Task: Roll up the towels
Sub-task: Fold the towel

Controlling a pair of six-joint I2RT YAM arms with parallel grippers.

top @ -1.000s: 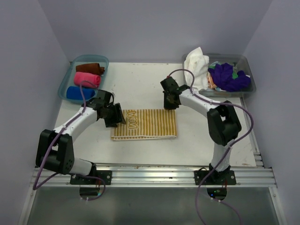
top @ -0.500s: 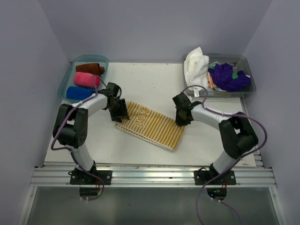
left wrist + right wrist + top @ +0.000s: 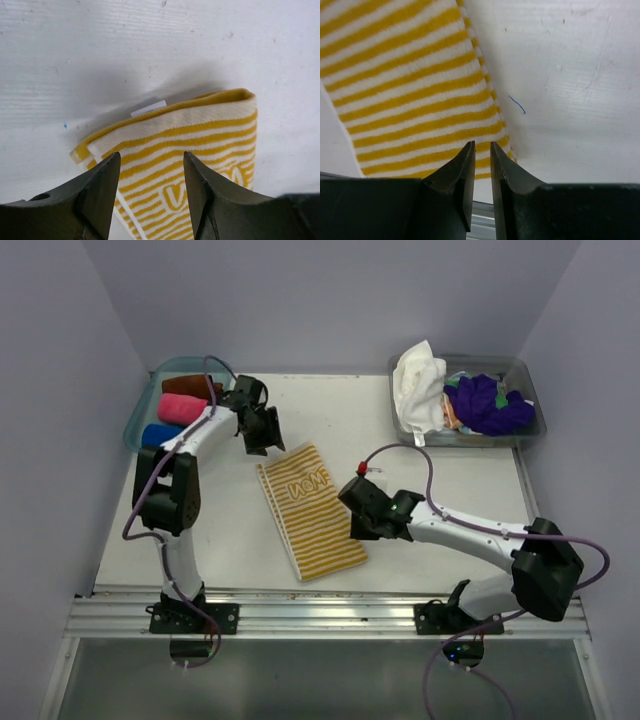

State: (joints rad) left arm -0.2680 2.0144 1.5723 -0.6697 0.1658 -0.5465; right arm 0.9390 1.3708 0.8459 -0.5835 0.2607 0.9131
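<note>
A mustard-yellow towel with white stripes [image 3: 310, 510] lies folded flat on the white table, its long side running from far left to near right. My left gripper [image 3: 265, 435] is open and empty, its jaws hovering near the towel's far end [image 3: 200, 125]; the gripper itself shows in the left wrist view [image 3: 151, 156]. My right gripper [image 3: 358, 522] hovers over the towel's near right edge [image 3: 410, 90]. Its jaws [image 3: 482, 145] stand almost together with a thin gap and nothing between them.
A blue tray [image 3: 135, 425] at the far left holds rolled brown [image 3: 192, 386], pink [image 3: 182, 408] and blue [image 3: 160, 435] towels. A clear bin [image 3: 540, 420] at the far right holds loose white [image 3: 418, 380] and purple [image 3: 485, 405] towels. A metal rail [image 3: 320, 605] runs along the near edge.
The towel has turned clockwise from lying crosswise to nearly lengthwise. My left gripper moved to the far left, my right gripper swung toward the near middle.
</note>
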